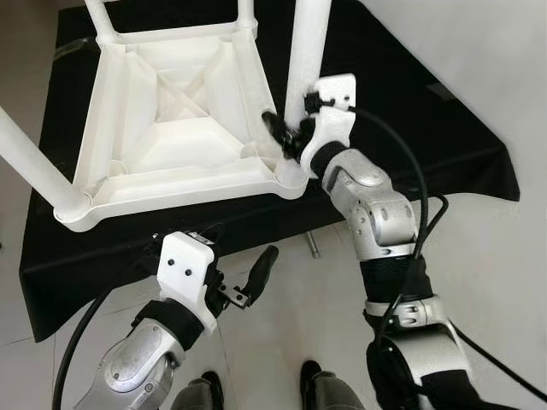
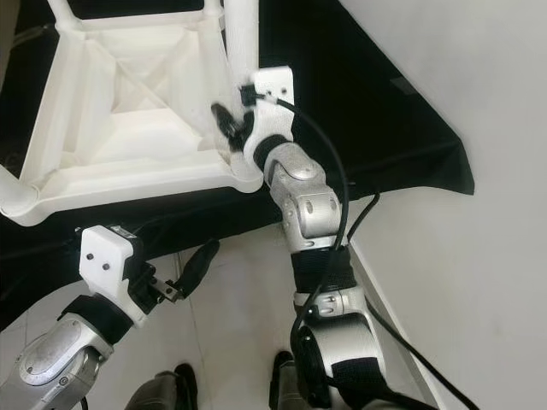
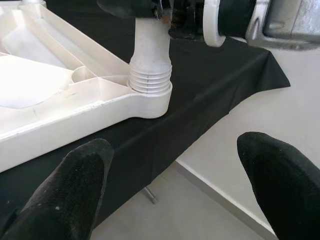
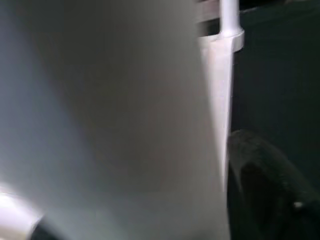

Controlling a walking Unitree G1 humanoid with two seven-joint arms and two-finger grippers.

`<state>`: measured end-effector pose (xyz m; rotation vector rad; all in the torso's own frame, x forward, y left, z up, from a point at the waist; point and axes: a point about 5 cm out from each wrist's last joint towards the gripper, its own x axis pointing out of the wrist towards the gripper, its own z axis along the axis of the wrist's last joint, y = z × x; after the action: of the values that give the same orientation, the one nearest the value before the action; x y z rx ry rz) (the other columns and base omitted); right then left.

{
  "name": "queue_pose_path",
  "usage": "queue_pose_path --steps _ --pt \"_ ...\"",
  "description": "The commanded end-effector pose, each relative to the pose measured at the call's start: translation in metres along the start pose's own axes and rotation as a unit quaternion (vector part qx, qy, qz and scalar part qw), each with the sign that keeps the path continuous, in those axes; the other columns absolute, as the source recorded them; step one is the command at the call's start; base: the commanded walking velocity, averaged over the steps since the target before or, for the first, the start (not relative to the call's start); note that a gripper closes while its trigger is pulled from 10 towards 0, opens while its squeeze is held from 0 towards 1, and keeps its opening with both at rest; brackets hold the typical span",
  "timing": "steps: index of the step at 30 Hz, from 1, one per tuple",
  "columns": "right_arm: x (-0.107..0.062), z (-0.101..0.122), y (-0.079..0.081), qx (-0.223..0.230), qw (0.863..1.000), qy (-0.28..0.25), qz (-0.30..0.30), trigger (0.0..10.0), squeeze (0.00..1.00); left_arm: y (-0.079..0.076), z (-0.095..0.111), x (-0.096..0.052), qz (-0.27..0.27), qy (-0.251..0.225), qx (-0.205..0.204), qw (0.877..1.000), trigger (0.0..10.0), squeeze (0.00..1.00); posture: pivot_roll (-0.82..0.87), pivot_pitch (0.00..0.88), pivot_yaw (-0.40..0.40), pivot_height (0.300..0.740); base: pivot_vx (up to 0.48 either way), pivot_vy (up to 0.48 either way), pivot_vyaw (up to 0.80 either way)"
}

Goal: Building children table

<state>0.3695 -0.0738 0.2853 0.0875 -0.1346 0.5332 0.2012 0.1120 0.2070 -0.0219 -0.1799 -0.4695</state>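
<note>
Apparently right pincer (image 1: 286, 132) gripping table leg (image 1: 306, 51)

tabletop (image 1: 171, 128): 1, upside down
legs (image 1: 306, 51): 4 fitted (all cropped at the frame edge)
black cloth (image 1: 444, 137): 1
grippers: 2, left gripper (image 1: 244, 278), right gripper (image 1: 286, 132)
shoes (image 1: 312, 376): 2, on the floor

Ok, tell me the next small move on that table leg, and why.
Probably keep the right gripper twisting the leg into its corner socket: its fingers clamp the leg just above the socket, and thread rings show there. The left gripper hovers open below the table edge.
</note>
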Motion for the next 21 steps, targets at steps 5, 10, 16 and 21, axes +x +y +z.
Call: queue_pose_path --steps 5,10,16,21 --pt "0.004 0.017 0.01 -0.006 0.995 -0.017 0.101 10.0 0.0 -0.002 -0.001 -0.002 0.003 0.006 -0.001 1.0 10.0 0.0 0.0 0.336 -0.027 0.74 0.0 0.0 0.0" --pt "0.005 0.028 0.006 -0.065 0.977 -0.007 0.203 10.0 0.0 -0.003 -0.001 -0.002 0.004 0.004 -0.001 1.0 10.0 0.0 0.0 0.336 -0.03 0.74 0.0 0.0 0.0" --pt "0.006 0.037 -0.003 -0.093 0.948 0.011 0.305 10.0 0.0 -0.004 0.001 -0.002 0.001 0.0 -0.002 1.0 10.0 0.0 0.0 0.337 -0.03 0.74 0.0 0.0 0.0" --pt "0.012 0.037 -0.006 -0.116 0.938 0.029 0.326 0.0 0.0 -0.004 0.003 -0.002 0.001 -0.002 -0.002 1.0 10.0 0.0 0.0 0.338 -0.032 0.74 0.0 0.0 0.0"
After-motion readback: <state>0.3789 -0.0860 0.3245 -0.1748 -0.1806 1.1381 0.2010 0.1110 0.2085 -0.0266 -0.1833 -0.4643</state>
